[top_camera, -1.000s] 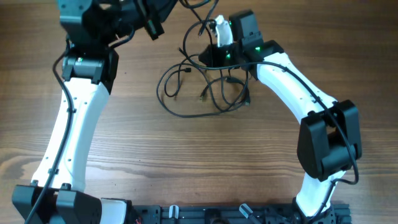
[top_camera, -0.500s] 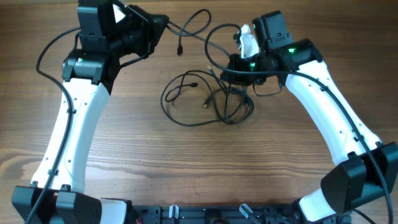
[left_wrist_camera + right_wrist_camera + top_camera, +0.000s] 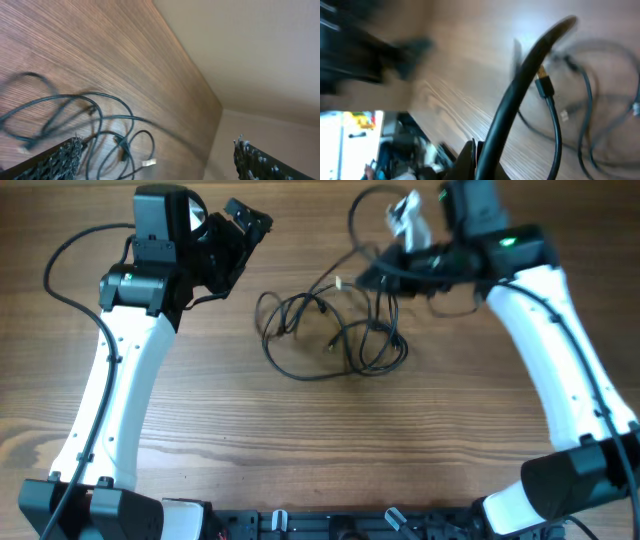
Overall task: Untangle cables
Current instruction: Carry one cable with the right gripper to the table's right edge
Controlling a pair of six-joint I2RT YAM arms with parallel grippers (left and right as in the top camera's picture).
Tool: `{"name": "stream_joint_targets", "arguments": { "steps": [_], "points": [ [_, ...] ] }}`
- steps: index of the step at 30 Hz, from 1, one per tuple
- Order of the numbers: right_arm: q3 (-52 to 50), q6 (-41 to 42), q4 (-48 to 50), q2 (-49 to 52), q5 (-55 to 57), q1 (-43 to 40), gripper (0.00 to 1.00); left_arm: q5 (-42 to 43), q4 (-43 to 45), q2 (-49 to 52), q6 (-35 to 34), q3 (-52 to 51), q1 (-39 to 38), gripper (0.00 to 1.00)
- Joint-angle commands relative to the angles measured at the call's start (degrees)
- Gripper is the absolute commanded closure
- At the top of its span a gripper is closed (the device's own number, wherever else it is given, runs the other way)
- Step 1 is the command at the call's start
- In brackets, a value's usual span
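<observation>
The cables point(image 3: 330, 335) lie in a loose black tangle of loops on the wooden table point(image 3: 300, 440), with small plugs showing among them. My right gripper point(image 3: 380, 272) hangs over the tangle's far right side, shut on one black cable point(image 3: 520, 95) that rises from the pile. That cable runs up between the closed jaws point(image 3: 476, 159). My left gripper point(image 3: 243, 242) is raised at the far left of the pile, open and holding nothing. Its wide-apart fingers point(image 3: 55, 160) frame the cables point(image 3: 100, 125) below, and the gripper point(image 3: 157, 167) touches none of them.
A white tag or connector point(image 3: 405, 218) sticks up beside the right wrist. The table's far edge meets a beige wall point(image 3: 260, 60). A black rail point(image 3: 350, 525) with both arm bases runs along the near edge.
My left gripper has opened and let go of the cable it held, which fell back toward the pile. My right arm has moved right and up, pulling its cable along.
</observation>
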Motion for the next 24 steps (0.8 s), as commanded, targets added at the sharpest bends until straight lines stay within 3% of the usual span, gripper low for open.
{"name": "stream_joint_targets", "arguments": {
  "steps": [1,4,6,8,13,17,21,24],
  "points": [
    [9.7,-0.1,2.7,-2.1,-11.8,-6.2,0.96,-1.6,-0.4,-0.7,4.1,0.2,0.2,0.00],
    [12.9,5.6,8.4,-2.3,-20.6,-14.4,0.96,-2.8,-1.4,-0.7,4.1,0.2,0.2,0.00],
    [12.9,8.3,10.2,-2.3,-20.7,-20.3,0.96,-2.8,-1.7,-0.7,4.1,0.2,0.2,0.00],
    [12.9,8.3,9.4,-2.3,-17.7,-25.7,0.96,-2.8,-2.2,-0.7,4.1,0.2,0.2,0.00],
    [12.9,7.7,1.4,-2.1,9.5,-36.5,0.96,-2.8,-3.2,-0.7,4.1,0.1,0.1,0.00],
    [12.9,6.4,2.4,0.4,11.0,-44.3,0.96,-2.8,-3.4,-0.7,4.1,0.1,0.1,0.00],
    [12.9,11.5,16.2,6.3,5.8,-52.5,0.96,-2.8,-3.5,-0.7,4.1,0.1,0.1,0.00],
    [12.8,12.3,16.6,11.7,8.1,-53.9,0.96,-2.8,-3.6,-0.7,4.1,0.1,0.1,0.00]
  ]
}}
